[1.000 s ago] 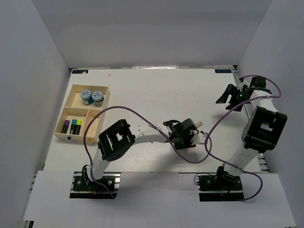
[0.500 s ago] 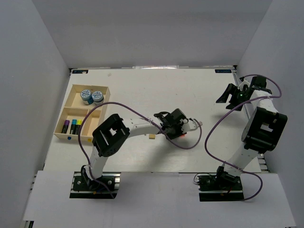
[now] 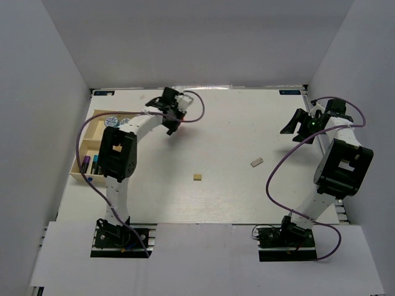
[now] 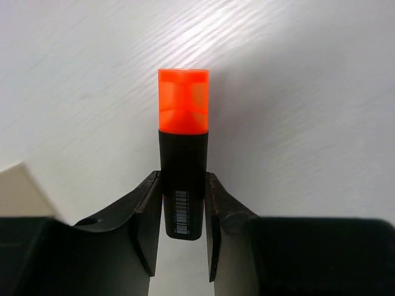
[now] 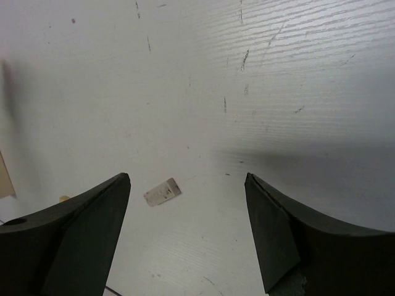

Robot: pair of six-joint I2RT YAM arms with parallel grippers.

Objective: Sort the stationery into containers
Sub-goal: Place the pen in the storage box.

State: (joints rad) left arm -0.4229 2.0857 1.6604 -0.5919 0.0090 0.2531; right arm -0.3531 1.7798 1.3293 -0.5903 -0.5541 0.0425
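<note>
My left gripper point(image 3: 171, 125) is shut on the black body of the orange-capped highlighter point(image 4: 183, 102), held above the bare table just right of the light-wood tray point(image 3: 94, 134). A corner of the tray point(image 4: 17, 191) shows in the left wrist view. Two blue-and-white rolls point(image 3: 112, 118) sit in the tray's far compartment. Other highlighters point(image 3: 86, 164) lie in its near-left compartment, partly hidden by my left arm. A tan eraser point(image 3: 197, 177) and a grey eraser point(image 3: 257, 162) lie on the table. My right gripper point(image 3: 296, 126) is open and empty at the far right; the grey eraser point(image 5: 162, 191) lies below it.
White walls close in the table on the left, back and right. Purple cables loop off both arms over the table. My left arm reaches across the tray's right side.
My left gripper has swung from the table's middle toward the back, just right of the tray, carrying the orange highlighter. The tan eraser now lies uncovered mid-table. The right arm has not moved.
</note>
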